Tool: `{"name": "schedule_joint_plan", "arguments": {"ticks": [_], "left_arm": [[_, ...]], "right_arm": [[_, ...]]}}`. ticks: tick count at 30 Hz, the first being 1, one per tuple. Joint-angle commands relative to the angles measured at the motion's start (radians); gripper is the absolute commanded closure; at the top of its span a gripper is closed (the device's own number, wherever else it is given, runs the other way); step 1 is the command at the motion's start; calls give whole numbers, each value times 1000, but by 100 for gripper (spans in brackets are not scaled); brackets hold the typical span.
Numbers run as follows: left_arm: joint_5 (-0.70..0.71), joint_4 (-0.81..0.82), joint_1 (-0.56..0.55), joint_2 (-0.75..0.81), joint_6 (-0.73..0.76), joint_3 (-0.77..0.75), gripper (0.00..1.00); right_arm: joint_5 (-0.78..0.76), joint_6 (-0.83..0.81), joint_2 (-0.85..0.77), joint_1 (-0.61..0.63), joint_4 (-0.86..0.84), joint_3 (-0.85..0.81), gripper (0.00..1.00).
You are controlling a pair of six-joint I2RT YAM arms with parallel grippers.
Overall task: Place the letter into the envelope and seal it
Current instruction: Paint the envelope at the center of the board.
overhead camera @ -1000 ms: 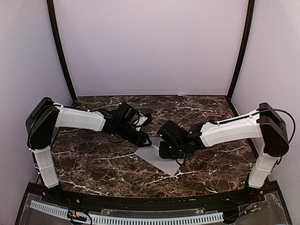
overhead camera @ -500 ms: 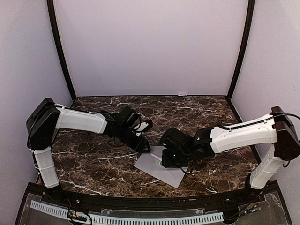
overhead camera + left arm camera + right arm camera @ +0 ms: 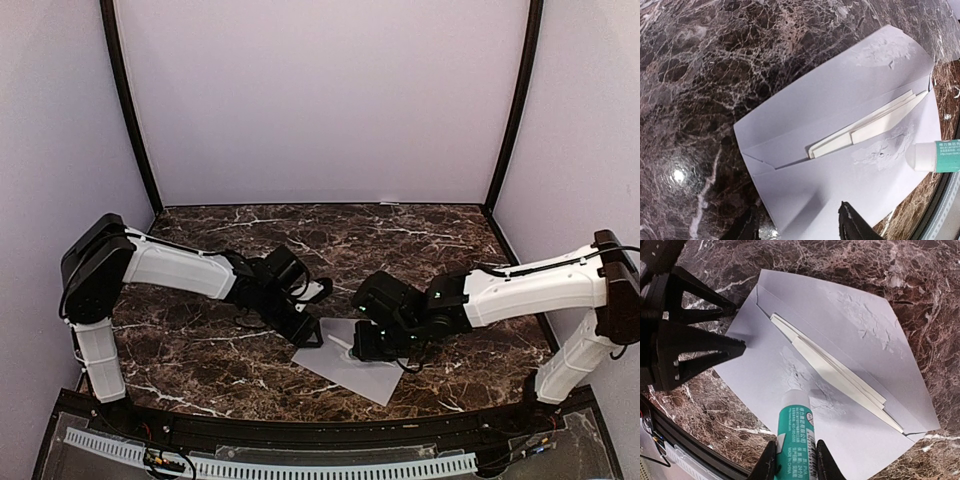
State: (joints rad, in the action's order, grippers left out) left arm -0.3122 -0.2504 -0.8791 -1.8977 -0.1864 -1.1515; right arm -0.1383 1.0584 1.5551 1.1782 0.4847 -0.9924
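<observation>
Cream, folded to a narrow layered strip, the letter [image 3: 875,125] sits half inside the open grey envelope [image 3: 805,190], near centre. The right gripper [image 3: 792,460] clamps a teal glue stick [image 3: 796,432]; the left gripper [image 3: 797,222] is spread, empty.

One grey envelope [image 3: 840,95]; one folded letter [image 3: 880,124]; one glue stick [image 3: 796,435]; one marble table [image 3: 700,75].

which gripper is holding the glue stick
The right gripper, shut on the teal glue stick; the left gripper stands open and empty at the envelope.
</observation>
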Motion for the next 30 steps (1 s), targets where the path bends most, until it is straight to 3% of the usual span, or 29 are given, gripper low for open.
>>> {"name": "schedule_joint_plan", "arguments": {"ticks": [1, 10, 30], "left_arm": [[28, -11, -9, -29, 10, -15, 48], [90, -2, -38, -29, 28, -31, 54], [93, -24, -55, -71, 36, -43, 60]], "right_arm": [[12, -7, -20, 0, -20, 16, 100], [-19, -17, -57, -14, 63, 39, 100], [46, -26, -32, -40, 0, 98, 100]]}}
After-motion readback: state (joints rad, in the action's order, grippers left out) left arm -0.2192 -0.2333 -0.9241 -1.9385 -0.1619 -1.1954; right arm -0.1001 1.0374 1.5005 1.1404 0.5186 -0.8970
